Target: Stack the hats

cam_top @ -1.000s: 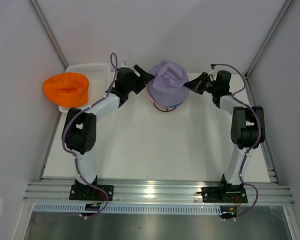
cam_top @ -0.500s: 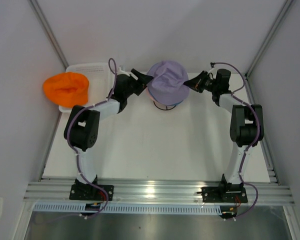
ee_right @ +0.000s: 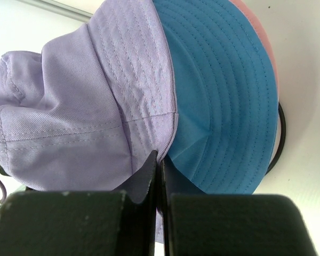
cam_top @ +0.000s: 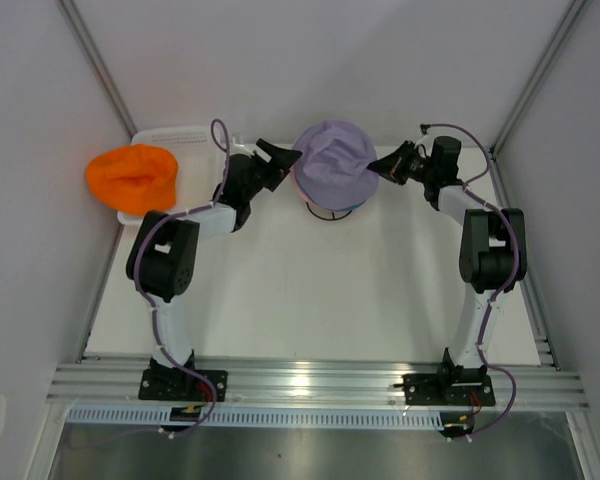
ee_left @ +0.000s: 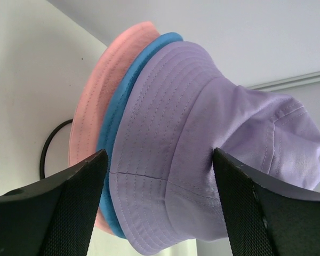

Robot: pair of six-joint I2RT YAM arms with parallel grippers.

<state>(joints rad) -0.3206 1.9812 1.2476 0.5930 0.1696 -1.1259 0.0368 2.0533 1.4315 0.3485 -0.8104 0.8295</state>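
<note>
The lavender hat (cam_top: 335,162) sits on top of the blue hat (ee_right: 218,106) and the pink hat (ee_left: 93,112), all stacked on the black wire stand (cam_top: 330,213). My left gripper (cam_top: 283,156) is open at the stack's left side. Its fingers (ee_left: 69,213) straddle the lavender hat's (ee_left: 202,138) brim and crown without closing on it. My right gripper (cam_top: 382,166) is at the stack's right side, shut on the edge of the lavender hat's (ee_right: 69,122) brim (ee_right: 159,160). The orange hat (cam_top: 132,176) lies apart at the far left, on the basket.
A white mesh basket (cam_top: 195,140) stands at the back left under the orange hat. The stand's black wire ring shows under the hats in both wrist views (ee_left: 47,144) (ee_right: 280,138). White walls close in the table on both sides and behind.
My left gripper has drawn back a little to the left from the lavender hat's brim. The right gripper has shifted slightly and still pinches the brim. The hat has settled on the stack.
</note>
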